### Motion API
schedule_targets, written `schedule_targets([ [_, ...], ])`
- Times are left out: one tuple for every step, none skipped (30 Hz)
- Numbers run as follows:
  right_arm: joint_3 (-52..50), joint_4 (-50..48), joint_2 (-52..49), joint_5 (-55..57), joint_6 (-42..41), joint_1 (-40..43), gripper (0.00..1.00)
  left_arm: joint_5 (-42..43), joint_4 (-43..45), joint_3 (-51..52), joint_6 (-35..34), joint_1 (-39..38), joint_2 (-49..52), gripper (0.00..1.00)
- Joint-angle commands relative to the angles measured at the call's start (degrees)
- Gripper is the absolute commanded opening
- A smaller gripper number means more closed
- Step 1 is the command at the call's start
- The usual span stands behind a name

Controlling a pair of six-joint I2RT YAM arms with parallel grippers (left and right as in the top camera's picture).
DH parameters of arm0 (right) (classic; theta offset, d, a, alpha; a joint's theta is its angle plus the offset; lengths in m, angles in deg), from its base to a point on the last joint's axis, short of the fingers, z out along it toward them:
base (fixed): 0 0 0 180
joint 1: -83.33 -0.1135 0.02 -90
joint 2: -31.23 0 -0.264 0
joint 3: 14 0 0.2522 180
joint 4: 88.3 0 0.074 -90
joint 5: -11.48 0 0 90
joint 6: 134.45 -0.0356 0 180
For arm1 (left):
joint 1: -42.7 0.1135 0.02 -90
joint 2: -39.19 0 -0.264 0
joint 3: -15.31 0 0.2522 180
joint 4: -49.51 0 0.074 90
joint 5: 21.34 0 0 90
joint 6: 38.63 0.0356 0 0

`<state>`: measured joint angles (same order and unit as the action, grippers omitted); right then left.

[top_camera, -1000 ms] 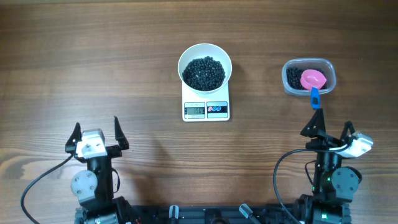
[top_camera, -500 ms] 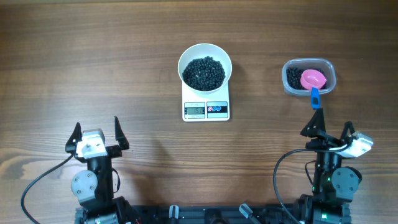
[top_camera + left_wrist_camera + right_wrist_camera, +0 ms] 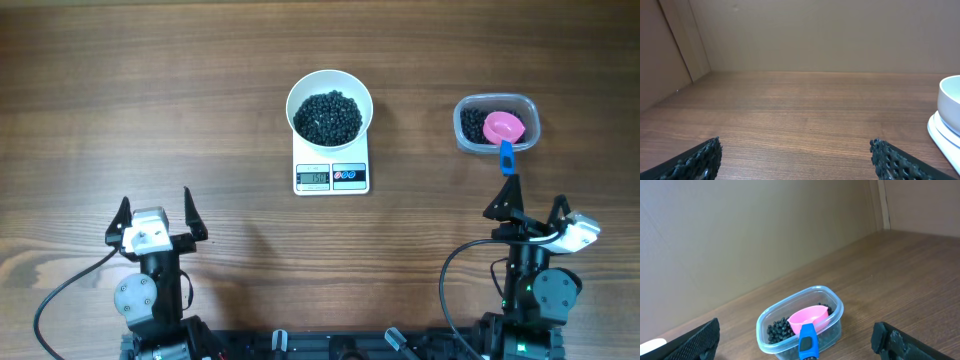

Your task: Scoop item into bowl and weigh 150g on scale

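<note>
The white bowl (image 3: 330,78) sits on the white kitchen scale (image 3: 332,163) at the middle of the desk (image 3: 150,100) and holds a heap of black beads (image 3: 328,117). Well apart to its right, a clear plastic tub (image 3: 533,112) contains more beads and a pink scoop (image 3: 503,127), its blue handle lying over the near rim. At the near desk edge the left tool (image 3: 155,200) and the right tool (image 3: 533,203) both stand with fingers spread wide, empty and touching nothing.

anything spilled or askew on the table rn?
Nothing stands out. Beads sit inside the bowl, which rests squarely on the scale; the rest are in the clear tub with the pink scoop. No strays visible on the table.
</note>
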<state>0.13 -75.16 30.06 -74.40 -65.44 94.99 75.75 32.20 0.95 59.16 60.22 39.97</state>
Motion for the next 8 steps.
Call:
schedule_targets([
  [-0.1,-0.1,0.5,-0.3,-0.6,-0.2,1.0,-0.6,-0.3,0.3,-0.8,-0.3,-0.6,1.0],
  [-0.1,-0.1,0.5,-0.3,-0.6,-0.2,1.0,-0.6,-0.3,0.3,-0.8,-0.3,-0.6,1.0],
  [-0.1,-0.1,0.5,-0.3,-0.6,-0.2,1.0,-0.6,-0.3,0.3,-0.8,-0.3,-0.6,1.0],
  [-0.1,-0.1,0.5,-0.3,-0.6,-0.2,0.99,-0.6,-0.3,0.3,-0.8,-0.3,-0.6,1.0],
  [-0.1,-0.1,0.5,-0.3,-0.6,-0.2,1.0,-0.6,-0.3,0.3,-0.8,-0.3,-0.6,1.0],
  [-0.1,-0.1,0.5,-0.3,-0.6,-0.2,1.0,-0.6,-0.3,0.3,-0.8,-0.3,-0.6,1.0],
  [-0.1,-0.1,0.5,-0.3,-0.6,-0.2,1.0,-0.6,-0.3,0.3,-0.8,-0.3,-0.6,1.0],
  [-0.1,-0.1,0.5,-0.3,-0.6,-0.2,1.0,-0.6,-0.3,0.3,-0.8,-0.3,-0.6,1.0],
])
